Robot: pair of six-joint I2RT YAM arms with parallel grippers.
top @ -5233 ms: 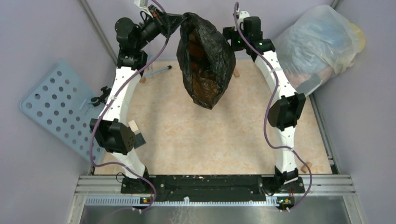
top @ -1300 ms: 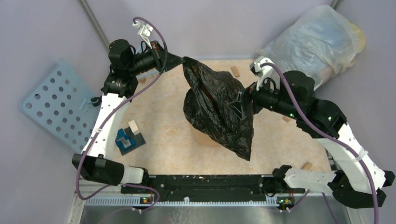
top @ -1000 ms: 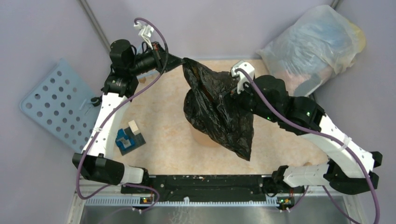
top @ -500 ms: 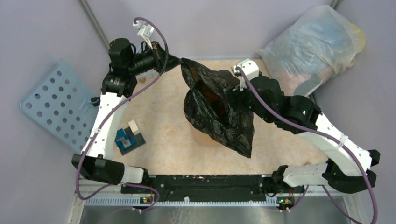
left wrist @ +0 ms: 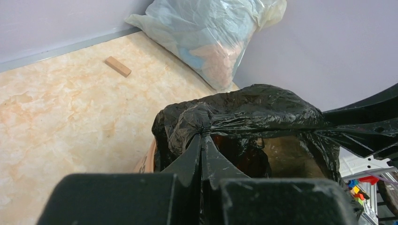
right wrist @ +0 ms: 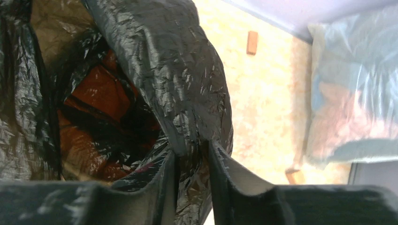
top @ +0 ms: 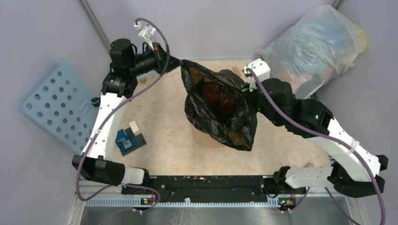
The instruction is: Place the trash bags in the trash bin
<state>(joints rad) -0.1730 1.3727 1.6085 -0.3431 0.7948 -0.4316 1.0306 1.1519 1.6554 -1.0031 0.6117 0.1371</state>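
**Top view:** L gripper (top: 175, 61) is at the far-left corner of the black bag (top: 220, 117) rim. R gripper (top: 246, 88) is at the opposite edge, and the mouth is stretched open between them. The bag hangs over the orange bin (top: 201, 139), which shows only as a pale sliver under the bag's left side. The bag's tail drapes near-right, prob. outside the bin wall. So don't drop straight down. Lift enough for the tail to clear the rim, centre both arms over the bin, then lower evenly.

**Left wrist:** the fingers (left wrist: 190, 157) are closed tight on a bunched knot of film, so that hold looks solid. Leave it alone, no re-grip. A bit of bin wall (left wrist: 146, 163) sits just below-left of the bag.

**Right wrist:** a fold of rim sits between the fingers (right wrist: 220, 161), but a gap shows w/ plastic in it. You can't tell from here if it's actually clamped. Confirm the pinch before pulling, as thin glossy film slips and tears. Keep tension light and move both arms together. Mind the stuffed clear bag (right wrist: 352, 93) to the right when swinging the elbow.
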